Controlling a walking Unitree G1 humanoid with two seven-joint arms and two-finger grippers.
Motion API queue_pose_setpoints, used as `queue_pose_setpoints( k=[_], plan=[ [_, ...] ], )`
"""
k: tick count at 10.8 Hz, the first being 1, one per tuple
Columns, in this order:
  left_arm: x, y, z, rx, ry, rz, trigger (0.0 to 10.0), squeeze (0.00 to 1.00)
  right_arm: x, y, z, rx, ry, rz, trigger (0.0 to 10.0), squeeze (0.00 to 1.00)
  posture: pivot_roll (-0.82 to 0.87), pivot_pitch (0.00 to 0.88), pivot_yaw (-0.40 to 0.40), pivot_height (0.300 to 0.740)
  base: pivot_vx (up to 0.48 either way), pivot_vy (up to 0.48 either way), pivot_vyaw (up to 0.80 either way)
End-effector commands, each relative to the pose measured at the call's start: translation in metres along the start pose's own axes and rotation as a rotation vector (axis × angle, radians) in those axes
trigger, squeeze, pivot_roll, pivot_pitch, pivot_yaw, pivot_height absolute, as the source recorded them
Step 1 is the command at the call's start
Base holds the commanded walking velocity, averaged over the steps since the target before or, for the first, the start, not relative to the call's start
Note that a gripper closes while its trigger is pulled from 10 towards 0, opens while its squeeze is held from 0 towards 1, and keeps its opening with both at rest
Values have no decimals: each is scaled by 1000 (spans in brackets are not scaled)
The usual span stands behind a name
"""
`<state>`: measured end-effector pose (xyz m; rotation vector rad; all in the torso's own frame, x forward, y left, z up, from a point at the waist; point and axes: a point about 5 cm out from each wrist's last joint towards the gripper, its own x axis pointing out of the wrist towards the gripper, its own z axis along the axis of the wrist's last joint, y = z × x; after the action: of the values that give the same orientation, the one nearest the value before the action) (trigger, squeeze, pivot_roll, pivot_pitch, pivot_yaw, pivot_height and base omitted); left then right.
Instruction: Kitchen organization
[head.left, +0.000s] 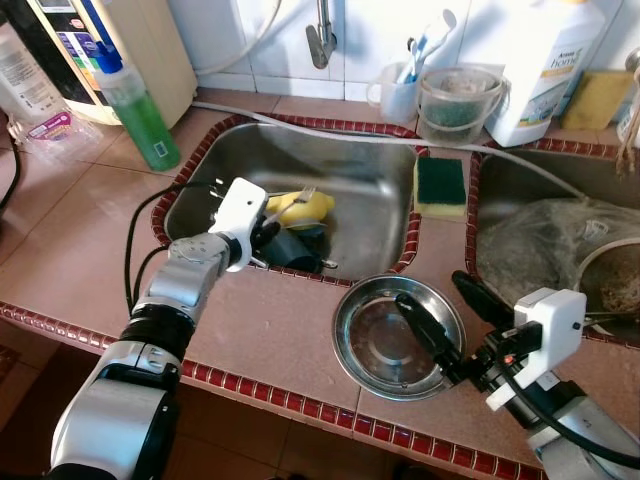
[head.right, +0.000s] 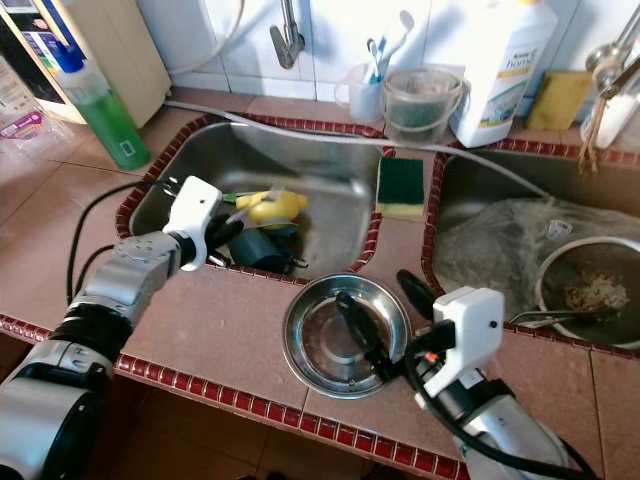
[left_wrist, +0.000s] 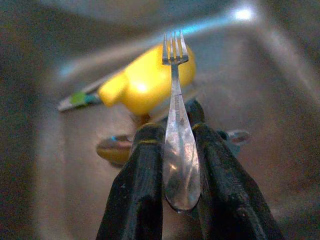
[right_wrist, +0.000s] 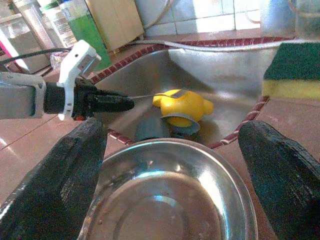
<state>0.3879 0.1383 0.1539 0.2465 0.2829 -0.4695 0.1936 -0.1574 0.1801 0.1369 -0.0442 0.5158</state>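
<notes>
— Where's my left arm?

— I have it stretched forward, silver forearm angled up, the left gripper (head.left: 268, 236) out ahead of the white wrist block, its two black fingers (left_wrist: 142, 185) pinched together on a fork (left_wrist: 177, 145).

— And the right?

— Bent in from the lower right. My right gripper (head.left: 455, 315) has its fingers (right_wrist: 65, 185) spread wide apart.

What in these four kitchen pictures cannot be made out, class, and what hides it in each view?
- Dark cup in the sink: its shape, hidden behind the left gripper holding the fork, head views.
- Tap: top cut off by the frame edge.
- Blue-and-green utensil: blurred, left wrist view.
- Strainer contents: too small.
</notes>
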Motion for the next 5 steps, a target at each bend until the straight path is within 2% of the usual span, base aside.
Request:
queue_pose_setpoints(
  k=[1,5],
  plan=[
    [0,1,0,-8,7,-12,10000,0,-1,4,6,1,-18,8,10000,0,-344,220,152,740,0,0,0],
    [2,3,3,-43,-3,-23,10000,0,-3,4,5,16,-4,12,10000,0,-338,216,150,740,0,0,0]
  ],
)
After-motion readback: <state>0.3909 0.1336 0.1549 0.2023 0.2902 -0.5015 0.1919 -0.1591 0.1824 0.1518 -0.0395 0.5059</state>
